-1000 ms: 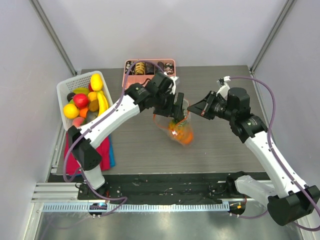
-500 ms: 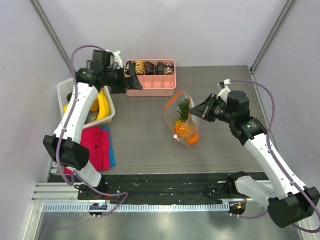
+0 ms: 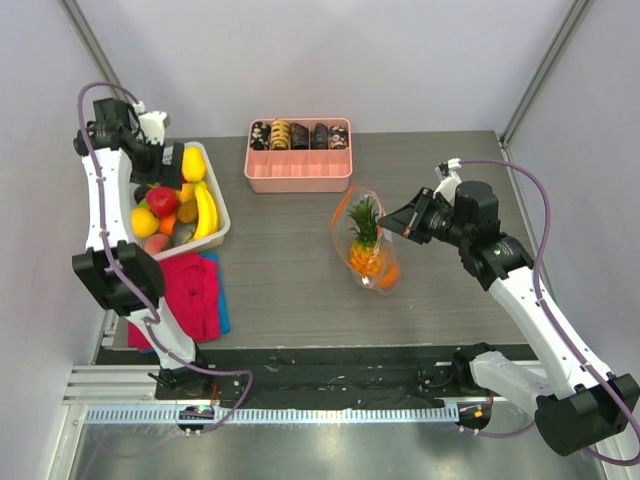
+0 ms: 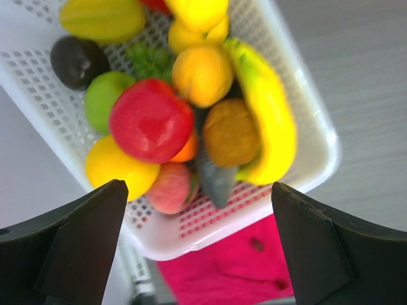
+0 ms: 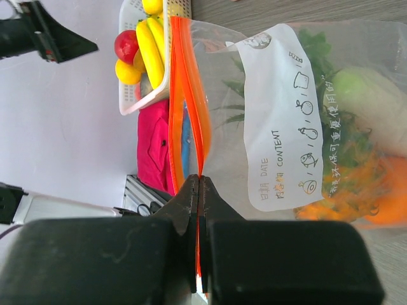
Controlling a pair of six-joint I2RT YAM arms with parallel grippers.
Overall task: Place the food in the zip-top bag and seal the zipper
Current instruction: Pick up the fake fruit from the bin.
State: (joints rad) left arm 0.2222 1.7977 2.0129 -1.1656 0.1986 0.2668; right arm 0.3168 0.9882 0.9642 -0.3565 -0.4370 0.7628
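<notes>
The clear zip-top bag (image 3: 366,245) stands mid-table with its mouth open. It holds the pineapple (image 3: 363,222) and an orange ball (image 3: 388,275). In the right wrist view the bag (image 5: 280,114) also shows a white radish (image 5: 372,98). My right gripper (image 3: 405,222) is shut on the orange-red zipper strip (image 5: 191,95), its jaws (image 5: 199,181) pinching the strip's near end. My left gripper (image 3: 165,160) is open and empty above the white basket, over a round red fruit (image 4: 151,121), which also shows in the top view (image 3: 161,200). Its jaws stand wide apart (image 4: 198,254).
The white basket (image 3: 218,228) at the left holds several toy fruits, among them a banana (image 4: 267,121). A red cloth (image 3: 190,290) lies in front of it. The pink divided tray (image 3: 298,172) sits at the back behind the bag.
My left arm has swung away from the bag to the far left, over the basket, its gripper empty. The bag stays upright with the pineapple in it. My right gripper has kept its hold.
</notes>
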